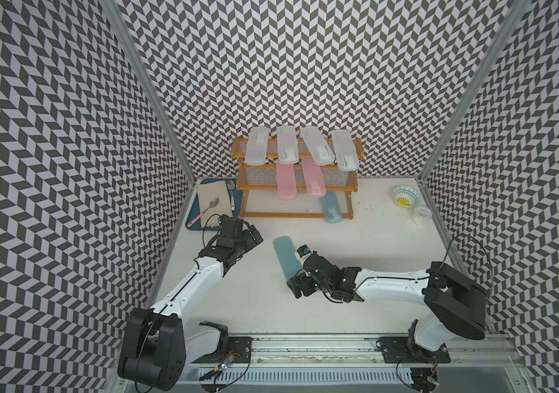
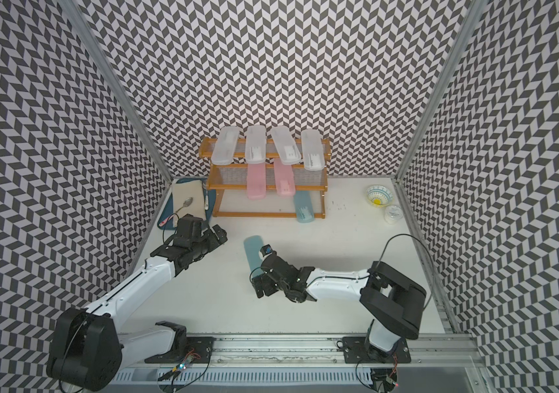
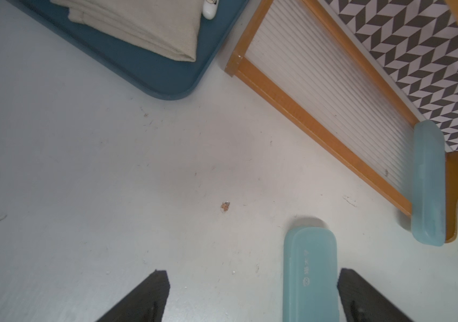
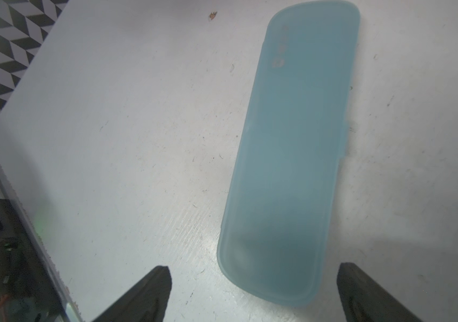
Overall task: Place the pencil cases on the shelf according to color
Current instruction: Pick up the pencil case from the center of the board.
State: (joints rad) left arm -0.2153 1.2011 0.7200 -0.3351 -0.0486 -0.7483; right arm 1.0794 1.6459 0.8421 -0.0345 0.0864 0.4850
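A teal pencil case [image 1: 285, 258] [image 2: 254, 253] lies flat on the white table, mid-scene. My right gripper [image 1: 297, 286] [image 4: 253, 281] hangs open over its near end; the case [image 4: 292, 156] sits between the wide-apart fingers, touching neither. My left gripper [image 1: 254, 238] [image 3: 253, 281] is open and empty, to the left of the case's far end [image 3: 310, 273]. On the shelf [image 1: 297, 215] [image 2: 264, 214], several white cases [image 1: 287, 144] lie on the top tier, two pink ones [image 1: 285, 182] on the middle tier, and one teal case [image 1: 332, 207] [image 3: 428, 184] at the bottom right.
A dark blue tray [image 3: 150, 72] with a folded cloth and spoons sits left of the shelf, close to my left arm. A patterned bowl [image 1: 405, 196] and a small white jar [image 1: 421, 215] stand at the back right. Patterned walls enclose the table.
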